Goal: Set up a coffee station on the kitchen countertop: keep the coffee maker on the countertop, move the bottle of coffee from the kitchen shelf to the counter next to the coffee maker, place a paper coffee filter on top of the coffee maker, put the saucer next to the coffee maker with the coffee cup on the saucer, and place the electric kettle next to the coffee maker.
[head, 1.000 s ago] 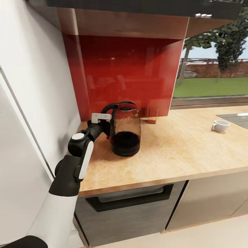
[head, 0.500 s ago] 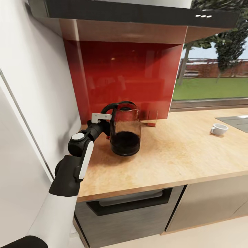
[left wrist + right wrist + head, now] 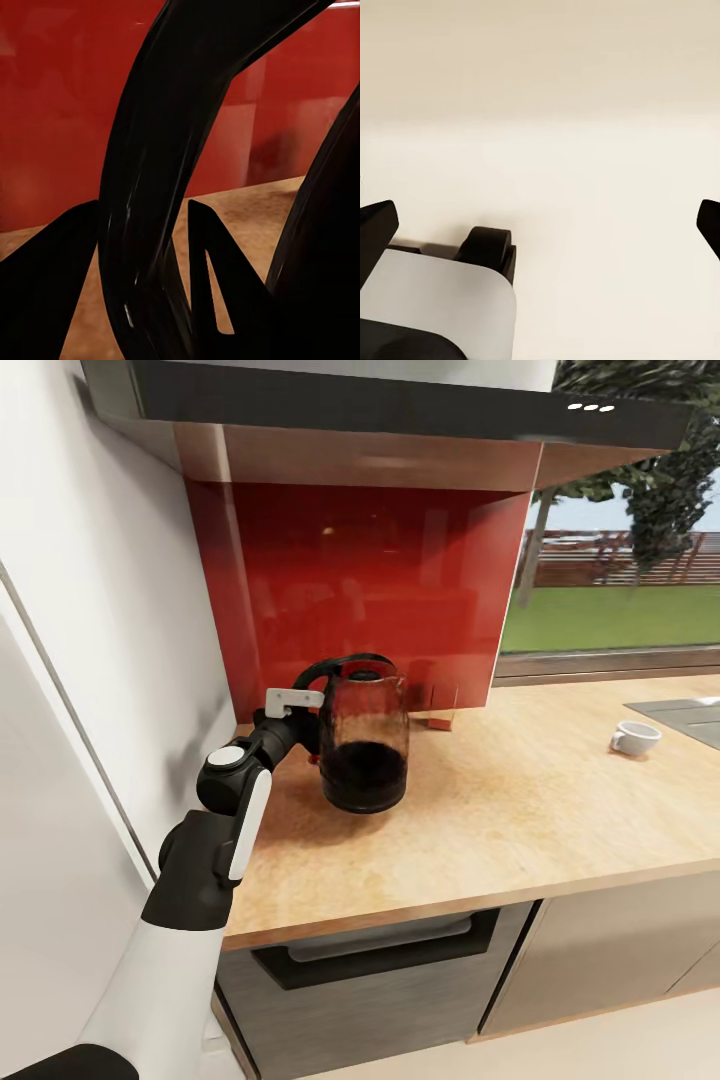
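The electric kettle, clear glass with a dark lower part and a black lid, is at the left end of the kitchen countertop, in front of the red back wall. My left gripper is shut on its black loop handle. In the left wrist view that handle runs between the two dark fingers of the left gripper. The white coffee cup stands far right on the counter, well apart from the kettle. My right gripper is open, its fingertips wide apart over a pale surface.
A dark range hood hangs over the kettle. The white wall is close on the left. A small reddish-brown object sits by the back wall. A grey metal sink lies at the right, a window behind it.
The whole head view has shifted: counter, cup and hood sit lower in the picture now. Kettle and left arm keep their place in the picture, the gripper still shut on the handle.
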{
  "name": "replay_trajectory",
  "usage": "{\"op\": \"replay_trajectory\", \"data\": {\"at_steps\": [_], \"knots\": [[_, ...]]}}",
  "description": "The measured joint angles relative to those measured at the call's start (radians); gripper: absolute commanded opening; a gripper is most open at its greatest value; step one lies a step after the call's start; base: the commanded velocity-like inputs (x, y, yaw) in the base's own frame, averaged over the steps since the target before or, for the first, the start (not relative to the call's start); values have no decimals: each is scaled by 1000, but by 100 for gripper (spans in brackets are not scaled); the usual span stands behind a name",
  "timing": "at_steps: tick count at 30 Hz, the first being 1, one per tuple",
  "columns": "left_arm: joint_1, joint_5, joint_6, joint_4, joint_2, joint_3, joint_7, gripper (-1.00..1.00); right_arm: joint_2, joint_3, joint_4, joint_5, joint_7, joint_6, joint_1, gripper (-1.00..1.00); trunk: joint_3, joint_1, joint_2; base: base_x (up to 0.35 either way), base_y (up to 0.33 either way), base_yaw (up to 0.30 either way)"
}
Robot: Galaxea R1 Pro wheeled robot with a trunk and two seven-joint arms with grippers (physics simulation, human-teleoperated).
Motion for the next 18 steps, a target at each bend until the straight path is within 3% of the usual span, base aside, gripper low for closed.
{"op": "replay_trajectory", "data": {"at_steps": [18], "knots": [[0, 0, 0, 0, 0, 0, 0, -100, 0, 0, 0, 0, 0, 1, 0, 100, 0, 0, 0, 0, 0, -7]]}}
